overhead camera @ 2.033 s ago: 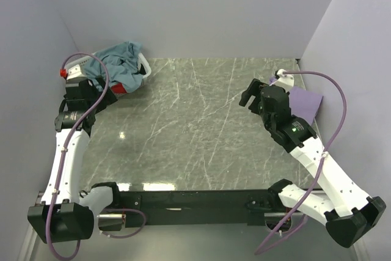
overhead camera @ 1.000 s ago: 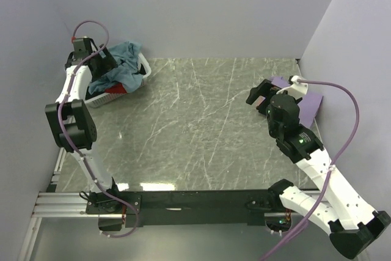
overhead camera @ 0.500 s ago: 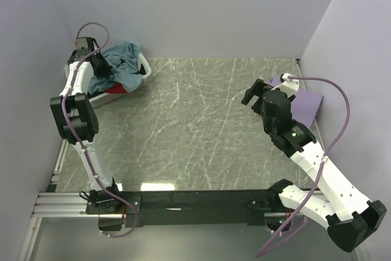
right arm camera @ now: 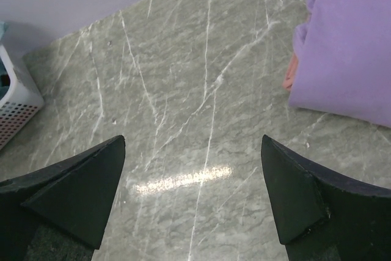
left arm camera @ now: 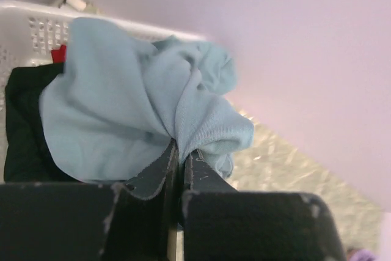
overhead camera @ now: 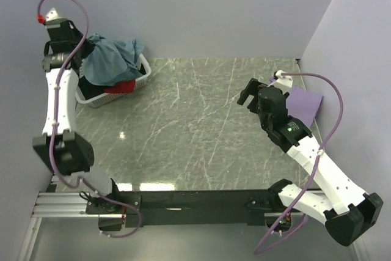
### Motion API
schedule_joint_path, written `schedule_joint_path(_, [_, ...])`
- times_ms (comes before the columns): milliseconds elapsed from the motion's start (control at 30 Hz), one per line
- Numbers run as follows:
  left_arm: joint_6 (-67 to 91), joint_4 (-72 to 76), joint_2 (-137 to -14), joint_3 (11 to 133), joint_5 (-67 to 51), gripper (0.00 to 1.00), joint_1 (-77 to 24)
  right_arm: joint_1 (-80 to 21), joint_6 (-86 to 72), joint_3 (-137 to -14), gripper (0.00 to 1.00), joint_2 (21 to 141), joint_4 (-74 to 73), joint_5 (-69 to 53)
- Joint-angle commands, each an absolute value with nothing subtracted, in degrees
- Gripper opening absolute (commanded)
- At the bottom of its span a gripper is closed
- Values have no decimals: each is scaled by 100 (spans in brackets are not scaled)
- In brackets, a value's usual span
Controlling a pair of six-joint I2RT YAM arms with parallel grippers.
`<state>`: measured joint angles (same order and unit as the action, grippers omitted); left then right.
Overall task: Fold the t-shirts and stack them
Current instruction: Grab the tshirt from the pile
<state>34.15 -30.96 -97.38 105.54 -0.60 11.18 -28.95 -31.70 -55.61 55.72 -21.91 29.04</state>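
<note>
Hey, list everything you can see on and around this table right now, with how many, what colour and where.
table: one, grey-green marble pattern, under everything.
basket: one, white slotted plastic, far left corner.
teal shirt: one, dusty teal-blue, bunched above the basket.
black shirt: one, black, inside the basket.
red shirt: one, red, inside the basket.
purple shirt: one, lavender, folded flat at the right edge.
orange cloth: one edge, coral, peeking from under the purple shirt.
left gripper: one, black, shut on the teal shirt.
right gripper: one, black, open above bare table.
</note>
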Motion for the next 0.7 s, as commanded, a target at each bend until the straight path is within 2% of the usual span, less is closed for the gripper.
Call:
schedule_joint_path(0, [3937, -2007, -8599, 9891, 211, 0, 1125, -2856, -3217, -5819, 98, 5572, -2241, 2918])
schedule_joint_path(167, [3964, -1618, -7911, 9755, 53, 0, 1108, -2856, -3217, -5731, 97, 5476, -2215, 2866])
schedule_joint_path(400, [3692, -1345, -7998, 10950, -1369, 0, 941, -2865, -3164, -5757, 97, 5555, -2092, 2585])
schedule_joint_path(567, [3559, -1389, -8209, 11697, -2003, 0, 231, -2856, -3155, -5818, 96, 5625, -2162, 2487])
schedule_joint_path(667, [3980, -1354, -8034, 11664, -1715, 0, -228, -2848, -3182, -5783, 96, 5555, -2206, 2505])
